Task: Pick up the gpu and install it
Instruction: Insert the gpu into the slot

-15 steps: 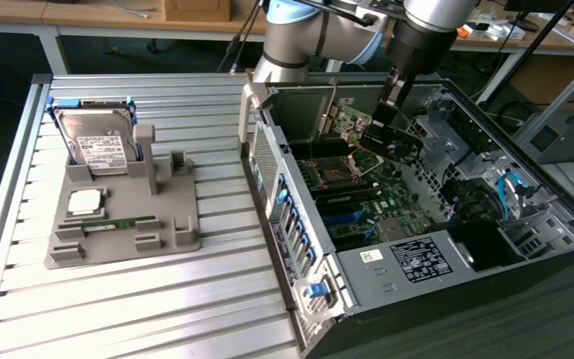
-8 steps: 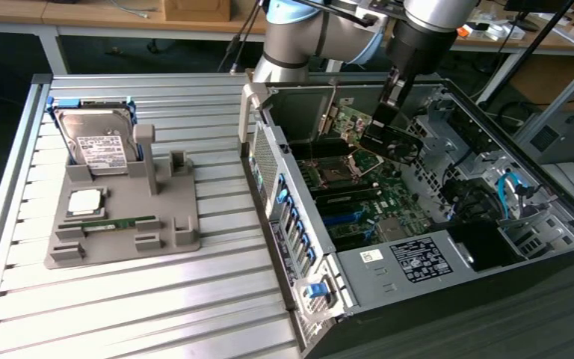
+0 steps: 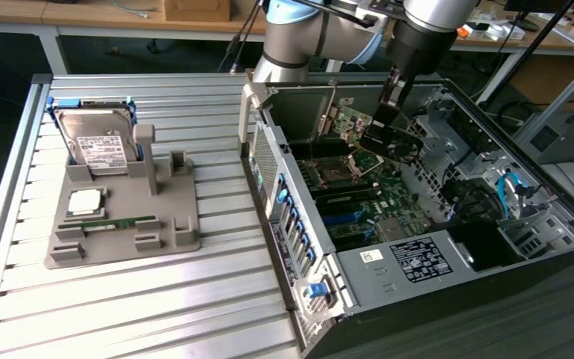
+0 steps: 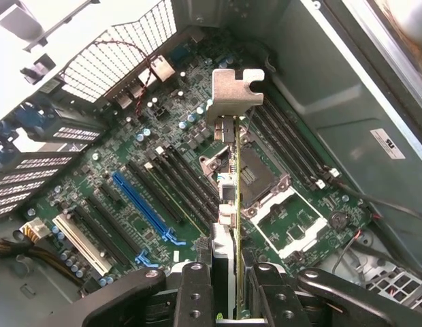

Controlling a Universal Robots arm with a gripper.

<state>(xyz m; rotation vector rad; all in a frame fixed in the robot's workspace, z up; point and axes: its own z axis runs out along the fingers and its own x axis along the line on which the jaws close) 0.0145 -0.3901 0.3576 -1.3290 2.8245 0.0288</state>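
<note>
Hand (image 4: pixel 230 289) clenched on the gpu (image 4: pixel 236 197), gripping the card edge-on between its fingers. Silver bracket (image 4: pixel 235 88) sits at the end away from the wrist. Card hangs inside the open case (image 3: pixel 526 224), above the motherboard (image 4: pixel 163 157) and over the CPU socket (image 4: pixel 265 184), touching nothing below. Long blue slot (image 4: pixel 144 203) lies beside it, at an angle to the card's edge.

Judgement: the step is carrying the card to a slot. Done well, that means edge squared to the slot, bracket toward the case's rear wall, straight descent, no tilt.

Hard drive (image 3: pixel 96 142) stands in the grey holder (image 3: pixel 117 239) on the tabletop (image 3: pixel 147 314), well apart.
</note>
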